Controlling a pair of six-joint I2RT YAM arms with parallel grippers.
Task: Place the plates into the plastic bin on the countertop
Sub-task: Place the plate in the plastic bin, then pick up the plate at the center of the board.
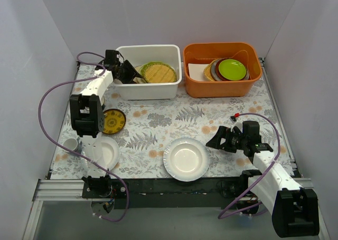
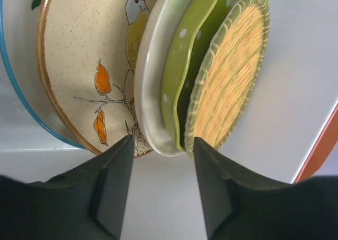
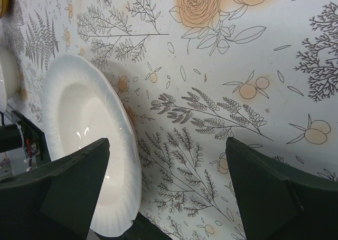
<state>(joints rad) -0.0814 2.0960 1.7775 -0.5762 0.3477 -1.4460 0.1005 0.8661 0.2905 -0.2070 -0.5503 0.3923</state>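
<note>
The white plastic bin (image 1: 148,90) stands at the back of the countertop (image 1: 174,118). In it lean a woven bamboo plate (image 1: 158,72) (image 2: 232,76), a green dotted plate (image 2: 185,76), a white plate (image 2: 153,82) and a beige bird-and-branch plate (image 2: 84,66). My left gripper (image 1: 129,71) (image 2: 162,145) is open and empty inside the bin, its tips just short of their rims. A plain white plate (image 1: 185,159) (image 3: 87,145) lies front centre. My right gripper (image 1: 214,141) (image 3: 169,145) is open, low beside its right edge. A small dark-yellow patterned plate (image 1: 113,121) and another white plate (image 1: 104,151) lie at the left.
An orange tub (image 1: 222,85) beside the bin holds a stack topped by a lime-green plate (image 1: 232,68). A small white cup (image 1: 71,144) stands at the left edge. A blue-rimmed plate edge (image 2: 16,76) shows behind the bird plate. White walls enclose the table.
</note>
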